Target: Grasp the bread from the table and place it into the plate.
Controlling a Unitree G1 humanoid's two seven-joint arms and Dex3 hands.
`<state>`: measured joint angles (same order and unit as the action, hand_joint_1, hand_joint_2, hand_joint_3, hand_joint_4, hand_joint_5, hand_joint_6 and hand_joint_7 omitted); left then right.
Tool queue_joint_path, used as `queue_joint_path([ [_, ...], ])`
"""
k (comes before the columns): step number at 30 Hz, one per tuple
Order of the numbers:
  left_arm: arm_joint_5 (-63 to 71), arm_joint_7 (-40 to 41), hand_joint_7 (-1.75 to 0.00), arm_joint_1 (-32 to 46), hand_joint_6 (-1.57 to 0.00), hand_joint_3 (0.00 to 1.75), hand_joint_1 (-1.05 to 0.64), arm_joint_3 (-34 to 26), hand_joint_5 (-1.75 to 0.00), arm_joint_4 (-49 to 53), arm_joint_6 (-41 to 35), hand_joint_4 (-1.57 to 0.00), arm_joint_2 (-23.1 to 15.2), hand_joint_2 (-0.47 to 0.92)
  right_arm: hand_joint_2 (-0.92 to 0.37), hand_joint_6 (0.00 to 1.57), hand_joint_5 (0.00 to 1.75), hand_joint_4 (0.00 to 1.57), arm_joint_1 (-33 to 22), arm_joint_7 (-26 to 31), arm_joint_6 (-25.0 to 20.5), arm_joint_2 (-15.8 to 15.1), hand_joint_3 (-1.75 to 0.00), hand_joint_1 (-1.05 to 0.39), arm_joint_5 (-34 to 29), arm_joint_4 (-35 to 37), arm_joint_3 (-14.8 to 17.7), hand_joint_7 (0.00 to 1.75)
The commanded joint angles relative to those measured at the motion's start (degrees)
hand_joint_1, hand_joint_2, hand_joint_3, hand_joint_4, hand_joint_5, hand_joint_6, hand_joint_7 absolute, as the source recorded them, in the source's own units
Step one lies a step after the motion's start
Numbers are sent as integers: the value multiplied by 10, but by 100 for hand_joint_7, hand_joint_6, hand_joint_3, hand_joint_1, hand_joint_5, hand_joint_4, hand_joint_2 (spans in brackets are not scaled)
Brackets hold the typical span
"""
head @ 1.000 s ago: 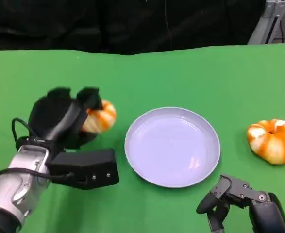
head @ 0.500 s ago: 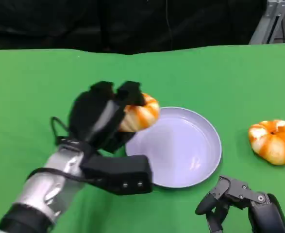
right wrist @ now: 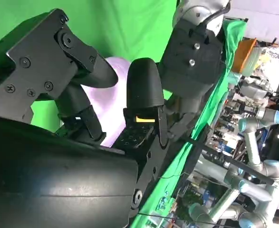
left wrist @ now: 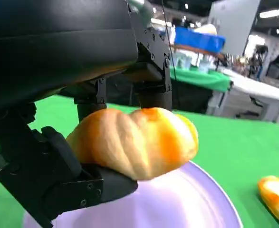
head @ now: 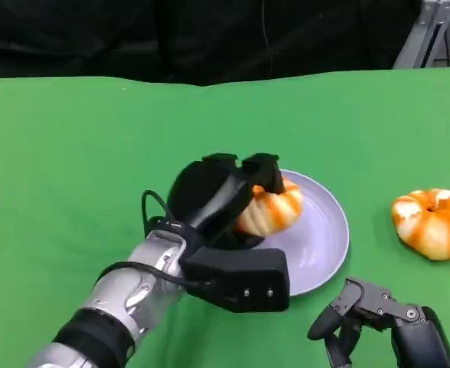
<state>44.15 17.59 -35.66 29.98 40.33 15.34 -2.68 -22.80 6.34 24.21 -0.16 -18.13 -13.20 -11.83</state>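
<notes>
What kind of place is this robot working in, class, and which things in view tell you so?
Probably a robotics lab or test hall: a green-covered table, other worktables behind it in the left wrist view, and another robot arm in the right wrist view.

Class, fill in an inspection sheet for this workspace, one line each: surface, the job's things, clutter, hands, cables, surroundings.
Surface: green table, flat.
Job's things: bread held above the lavender plate; whether it touches the plate cannot be told. A second bread lies on the table beyond the plate's right side.
Clutter: nothing seen.
Hands: left hand grips the bread; right hand low at the near edge, fingers apart, holding nothing.
Cables: black cable looped at the left wrist.
Surroundings: black backdrop; metal frame at the far right.
</notes>
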Motion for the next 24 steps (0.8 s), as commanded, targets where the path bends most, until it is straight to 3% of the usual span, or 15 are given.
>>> queue_joint_path([
  [1, -7, -83, -13, -11, -59, 22, -35, 10, -68, -16, -25, -48, -12, 90, -30, 85, 172, 85, -3, 5, 0, 0, -135, -2, 3, -5, 1, 130],
  [2, 1, -102, -9, -11, -57, 20, -36, 15, -62, -23, -38, -46, -14, 91, -30, 85, 172, 85, -2, 5, 2, 0, -135, -2, 2, -4, 1, 130],
  [3, 5, -115, -5, -12, -38, 23, -49, 19, -49, -30, -48, -24, -16, 92, -30, 85, 171, 83, -2, 5, 3, -1, -135, -2, 1, -3, 2, 130],
  [5, 15, -141, -1, -9, -21, 27, -63, 27, -34, -47, -74, -8, -18, 92, -30, 85, 171, 83, -3, 4, 1, -1, -135, -2, 2, -4, 1, 130],
  [7, 19, -153, -1, -6, -7, 32, -74, 30, -13, -60, -89, -2, -19, 92, -30, 84, 171, 83, -3, 3, -1, -1, -135, -1, 4, -5, 1, 130],
  [9, 19, -161, -1, -3, -3, 34, -78, 31, -4, -71, -98, 0, -23, 92, -30, 84, 171, 84, -4, 3, -2, -1, -135, -2, 2, -6, 1, 130],
  [17, 1, -183, 0, 15, 0, 40, -87, 18, 0, -128, -98, 0, -55, 92, -29, 84, 169, 83, 0, 3, 0, -2, -136, -1, 5, -1, 3, 130],
  [24, -54, -238, -4, 73, -9, 35, -79, -28, -5, -244, -92, -8, -106, 92, -30, 84, 168, 83, 0, 2, -4, -2, -135, -1, 4, -4, 3, 129],
])
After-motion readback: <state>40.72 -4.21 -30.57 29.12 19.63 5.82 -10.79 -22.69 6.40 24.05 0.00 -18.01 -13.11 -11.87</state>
